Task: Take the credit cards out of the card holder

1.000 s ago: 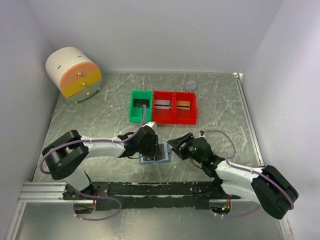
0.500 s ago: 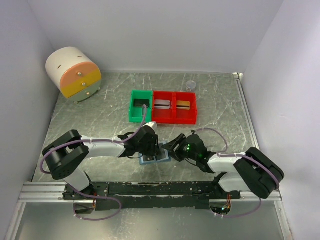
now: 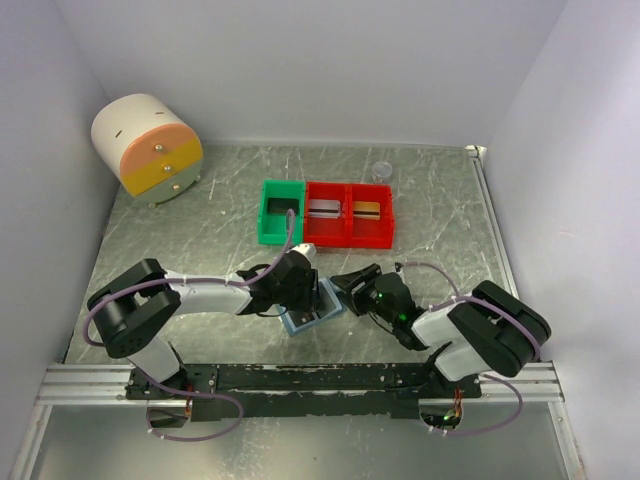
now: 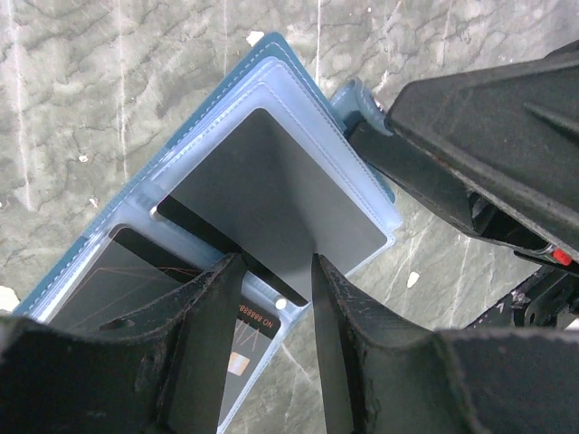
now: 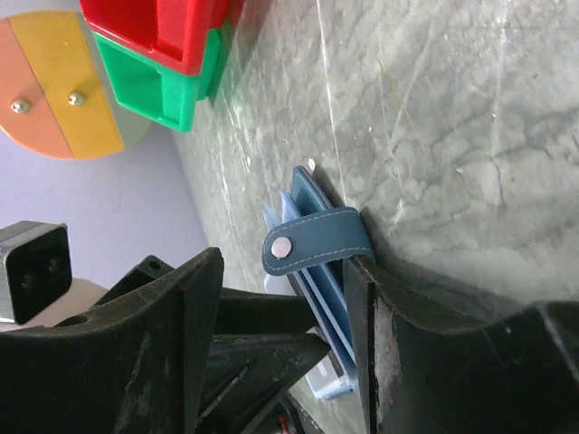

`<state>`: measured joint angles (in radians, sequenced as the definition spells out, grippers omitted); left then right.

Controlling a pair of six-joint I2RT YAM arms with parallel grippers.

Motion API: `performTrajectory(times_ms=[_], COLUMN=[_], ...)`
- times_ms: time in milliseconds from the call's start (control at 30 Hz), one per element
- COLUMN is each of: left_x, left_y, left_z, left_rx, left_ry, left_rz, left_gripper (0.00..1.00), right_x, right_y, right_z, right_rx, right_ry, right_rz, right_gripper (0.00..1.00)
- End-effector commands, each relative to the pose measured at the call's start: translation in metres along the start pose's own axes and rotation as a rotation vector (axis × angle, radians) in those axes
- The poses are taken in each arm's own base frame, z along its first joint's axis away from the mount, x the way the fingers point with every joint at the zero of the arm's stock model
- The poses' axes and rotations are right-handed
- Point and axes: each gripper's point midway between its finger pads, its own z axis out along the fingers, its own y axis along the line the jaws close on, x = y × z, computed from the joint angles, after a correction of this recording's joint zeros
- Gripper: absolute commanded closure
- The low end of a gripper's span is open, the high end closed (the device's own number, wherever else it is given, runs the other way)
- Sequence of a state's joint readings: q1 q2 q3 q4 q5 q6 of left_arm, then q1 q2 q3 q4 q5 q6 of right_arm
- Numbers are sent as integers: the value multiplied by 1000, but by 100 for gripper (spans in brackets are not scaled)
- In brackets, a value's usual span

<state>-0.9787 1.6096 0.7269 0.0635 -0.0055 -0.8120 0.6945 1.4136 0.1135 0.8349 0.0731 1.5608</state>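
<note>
1. My left arm [image 3: 205, 296] and right arm [image 3: 432, 326] are wearing white shells with black joints;
2. lilac cables [image 3: 200, 282] are looping along both;
3. my left gripper [image 4: 276, 264] is showing scuffed, wedge-shaped matte-black fingers [image 4: 199, 362].

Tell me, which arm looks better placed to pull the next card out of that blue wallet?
Left, probably. The left gripper hangs over the open card holder, directly above the dark card in its pocket. The right gripper sits at the holder's edge around the snap tab, seemingly steadying it.
</note>
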Motion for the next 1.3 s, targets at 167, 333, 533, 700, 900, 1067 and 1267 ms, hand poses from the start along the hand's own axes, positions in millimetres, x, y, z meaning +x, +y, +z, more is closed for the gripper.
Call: performTrajectory(times_ms=[167, 333, 533, 700, 900, 1067, 1267], left_x=[29, 19, -10, -26, -19, -8, -5], left_y=[25, 14, -21, -22, 17, 29, 17], left_z=[1, -2, -16, -37, -65, -79, -83], left_rx=[-72, -42, 106, 103, 4, 16, 91], left_ry=[100, 77, -35, -123, -209, -234, -219], left_rz=[29, 43, 89, 60, -25, -83, -93], left_gripper=[50, 46, 36, 35, 34, 32, 32], right_x=[-19, -33, -21, -1, 29, 46, 33], right_y=[26, 40, 52, 44, 51, 57, 30], right_z=[7, 3, -7, -14, -17, -12, 17], right_rx=[-94, -52, 36, 56, -52, -102, 126], right_ry=[-80, -68, 118, 309, 482, 604, 566], right_rz=[-27, -295, -702, -822, -846, -900, -956], right_gripper=[45, 46, 47, 52, 56, 56, 56])
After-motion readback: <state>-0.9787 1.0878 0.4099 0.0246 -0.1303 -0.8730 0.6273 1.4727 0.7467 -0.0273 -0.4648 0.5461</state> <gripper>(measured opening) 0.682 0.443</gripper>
